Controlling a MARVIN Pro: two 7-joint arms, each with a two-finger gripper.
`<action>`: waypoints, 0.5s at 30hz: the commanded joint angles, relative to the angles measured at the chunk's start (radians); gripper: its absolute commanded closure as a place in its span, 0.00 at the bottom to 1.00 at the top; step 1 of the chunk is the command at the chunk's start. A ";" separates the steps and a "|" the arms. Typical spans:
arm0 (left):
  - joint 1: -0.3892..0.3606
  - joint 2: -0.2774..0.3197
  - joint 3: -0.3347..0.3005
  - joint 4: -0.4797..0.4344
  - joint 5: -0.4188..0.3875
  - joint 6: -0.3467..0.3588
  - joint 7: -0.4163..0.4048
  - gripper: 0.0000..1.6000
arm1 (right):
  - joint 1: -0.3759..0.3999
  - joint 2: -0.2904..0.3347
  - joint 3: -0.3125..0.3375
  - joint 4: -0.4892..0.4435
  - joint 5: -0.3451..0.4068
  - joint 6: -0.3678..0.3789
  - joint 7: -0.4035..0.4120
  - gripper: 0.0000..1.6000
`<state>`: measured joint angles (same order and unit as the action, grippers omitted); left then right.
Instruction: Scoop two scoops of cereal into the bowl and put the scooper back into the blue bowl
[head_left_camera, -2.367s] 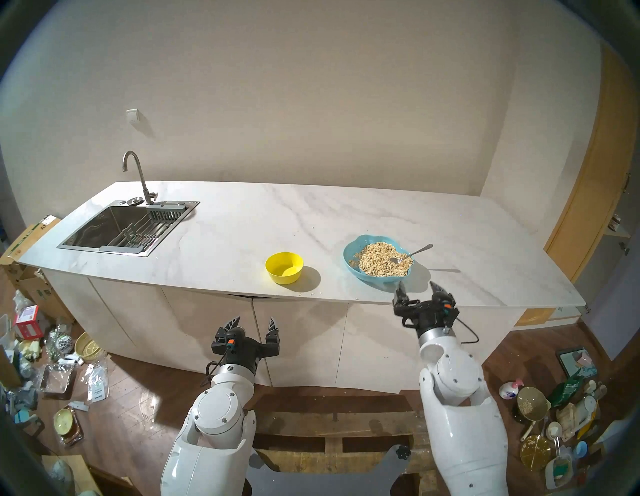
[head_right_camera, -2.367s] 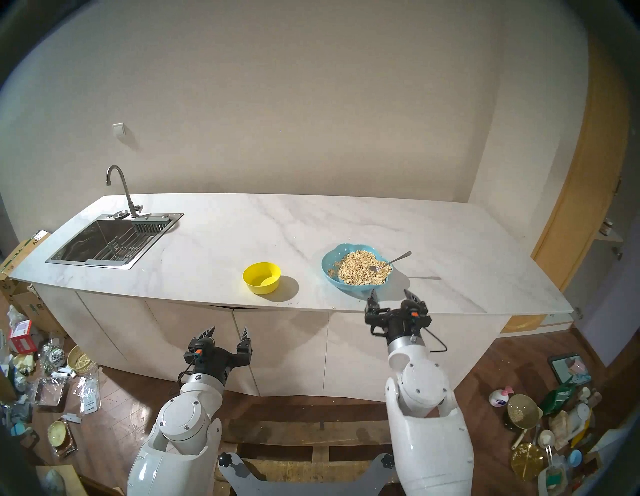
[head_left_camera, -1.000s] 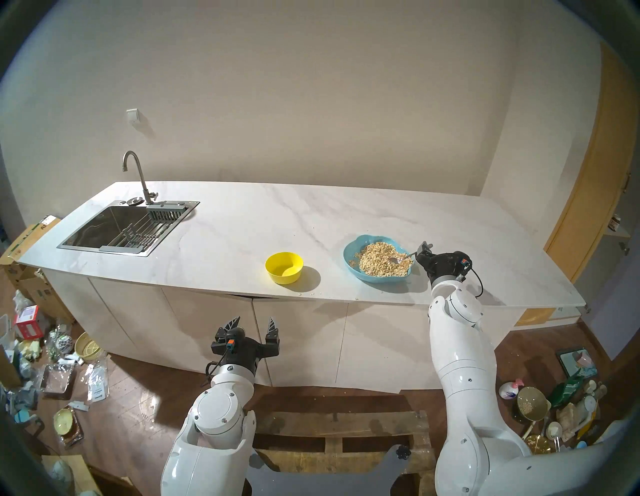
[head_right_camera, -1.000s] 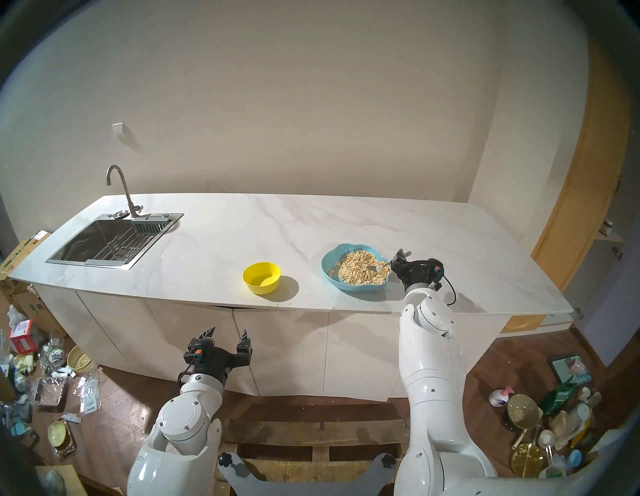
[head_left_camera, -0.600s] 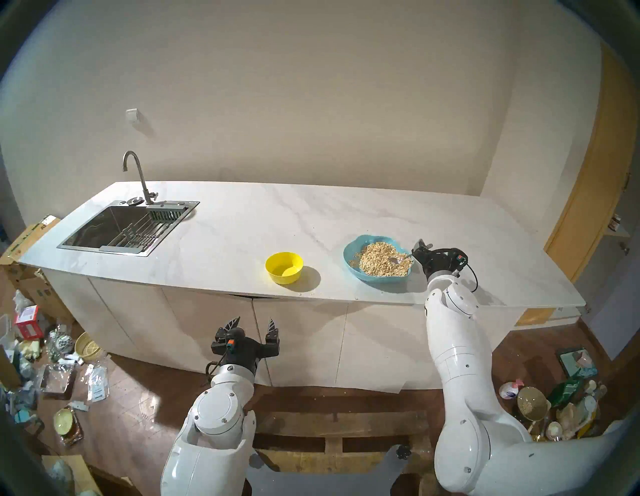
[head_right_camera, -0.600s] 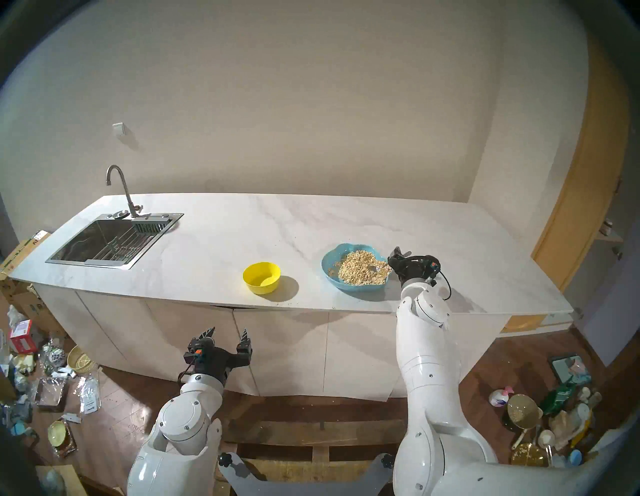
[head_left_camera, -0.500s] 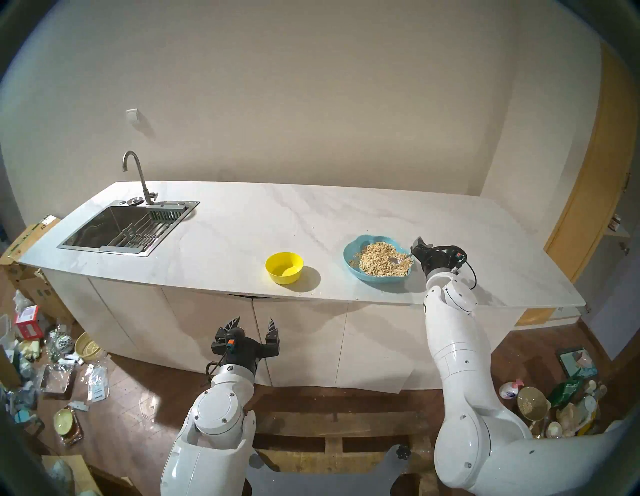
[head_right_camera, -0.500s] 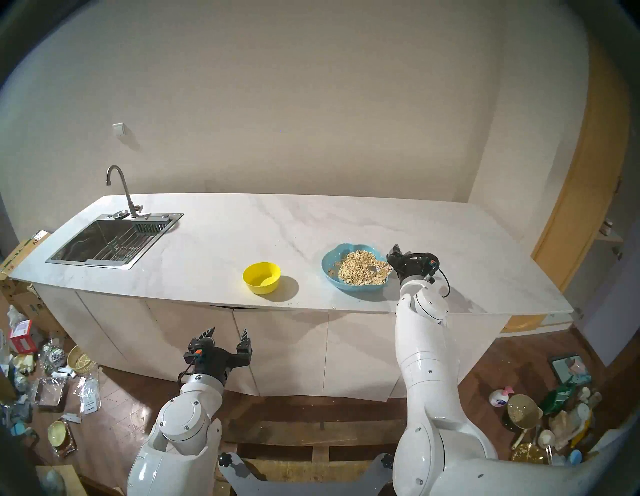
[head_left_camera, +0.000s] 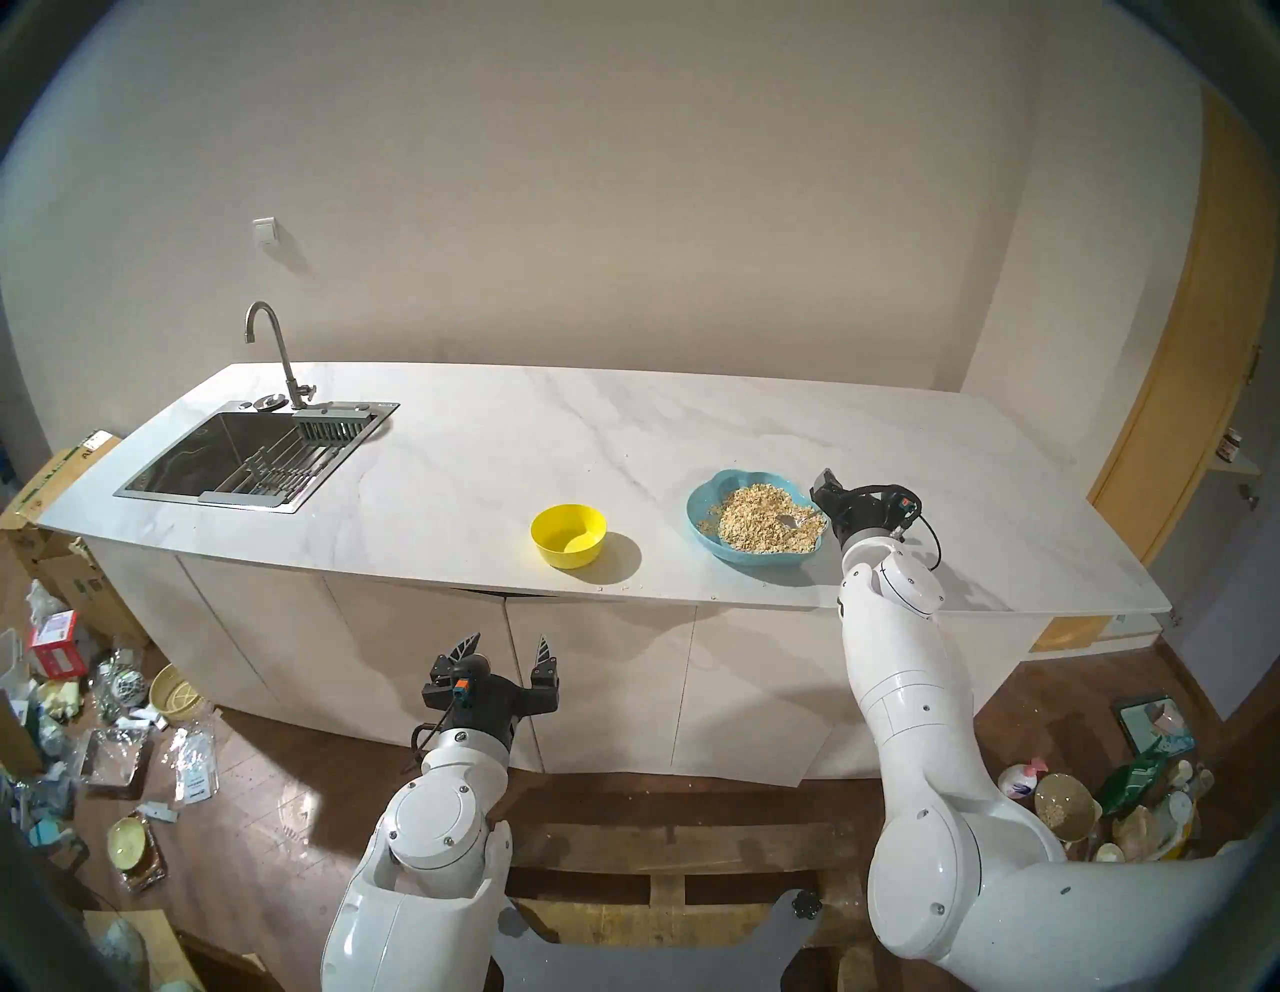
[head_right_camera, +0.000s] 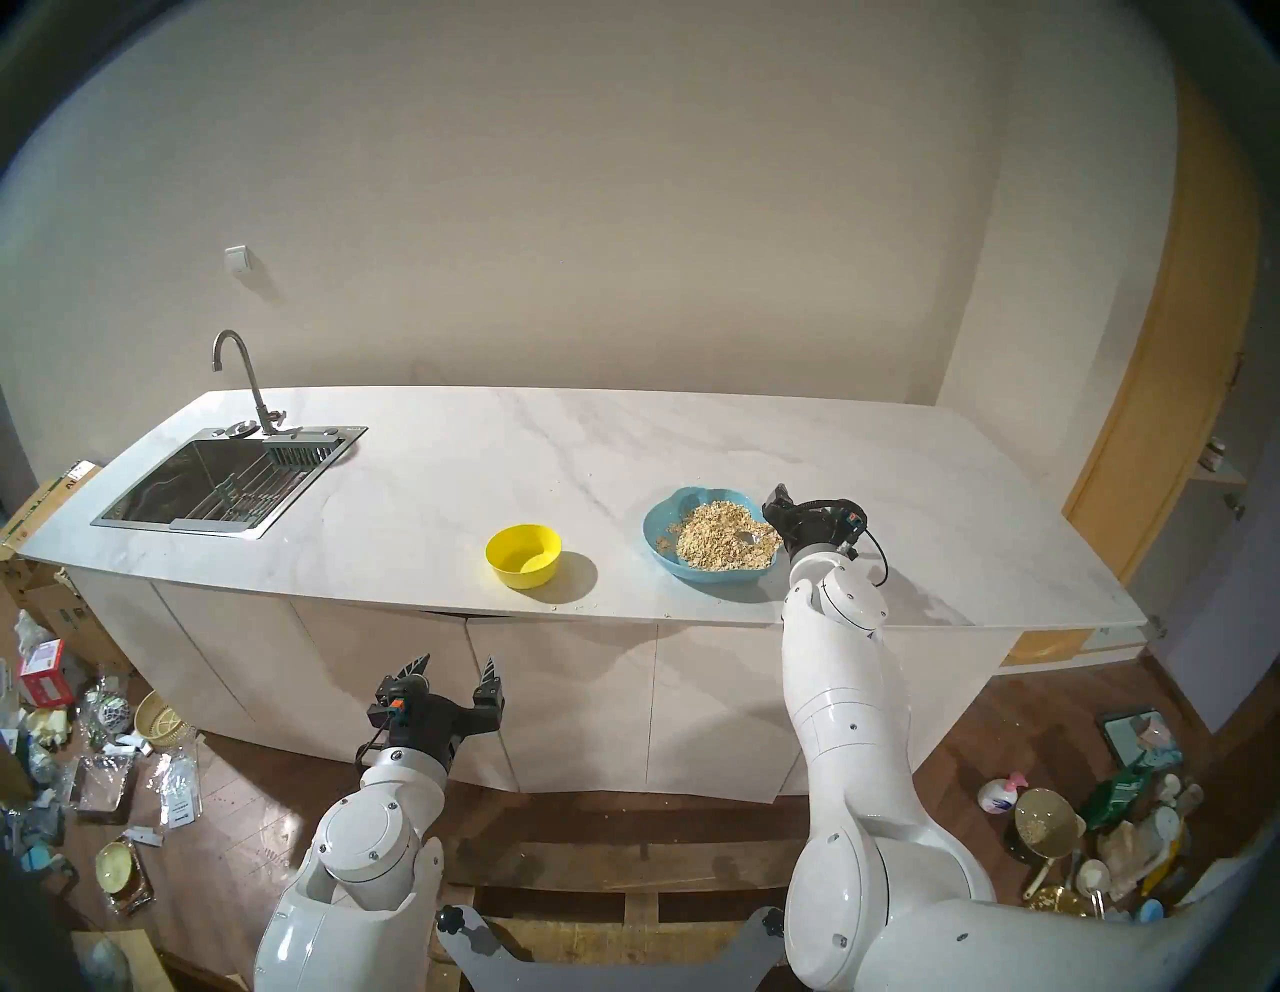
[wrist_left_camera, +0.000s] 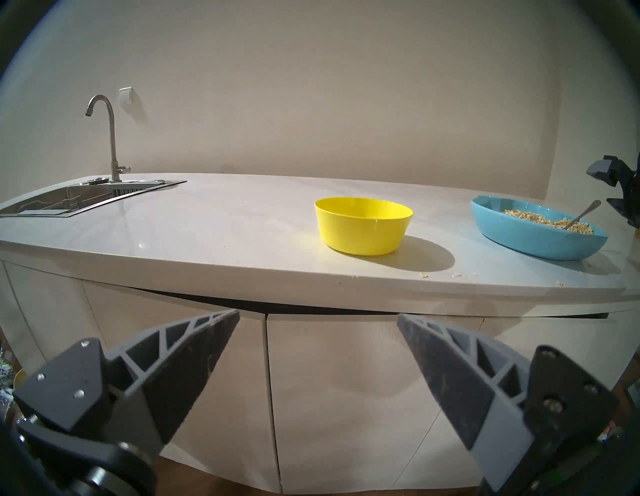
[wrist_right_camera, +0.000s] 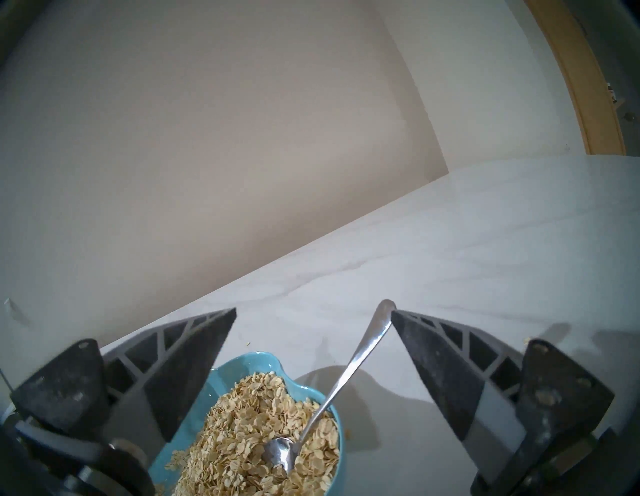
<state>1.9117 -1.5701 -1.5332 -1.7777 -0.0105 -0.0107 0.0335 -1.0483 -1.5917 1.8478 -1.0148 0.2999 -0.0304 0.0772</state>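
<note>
The right hand (wrist_right_camera: 313, 313) has reached the spoon (wrist_right_camera: 349, 374), jaws wide; its handle tip at one finger (wrist_right_camera: 446, 367) risks being knocked aside.

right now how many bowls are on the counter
2. The yellow bowl sits empty near the counter's front edge, at its middle. The blue bowl sits to its right, holding cereal and the spoon. Bowls on the floor are not counted.

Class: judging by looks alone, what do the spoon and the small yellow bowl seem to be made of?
Slim silver spoon: most likely polished metal, given its bright, mirror-like glints along the handle. Small round yellow bowl: probably plastic, being evenly coloured, smooth and thin-walled with a soft sheen; glazed ceramic cannot be excluded.
</note>
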 joint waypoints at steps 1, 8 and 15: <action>-0.005 0.000 0.002 -0.026 -0.002 -0.006 -0.004 0.00 | 0.043 0.004 -0.005 0.005 0.001 -0.030 0.011 0.00; -0.005 0.000 0.002 -0.026 -0.002 -0.006 -0.004 0.00 | 0.059 0.010 -0.008 0.039 -0.003 -0.049 0.010 0.00; -0.005 0.000 0.002 -0.026 -0.002 -0.006 -0.003 0.00 | 0.068 0.015 -0.010 0.048 -0.002 -0.061 0.011 0.00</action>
<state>1.9117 -1.5701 -1.5332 -1.7777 -0.0105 -0.0106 0.0338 -1.0145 -1.5822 1.8407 -0.9525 0.2992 -0.0631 0.0796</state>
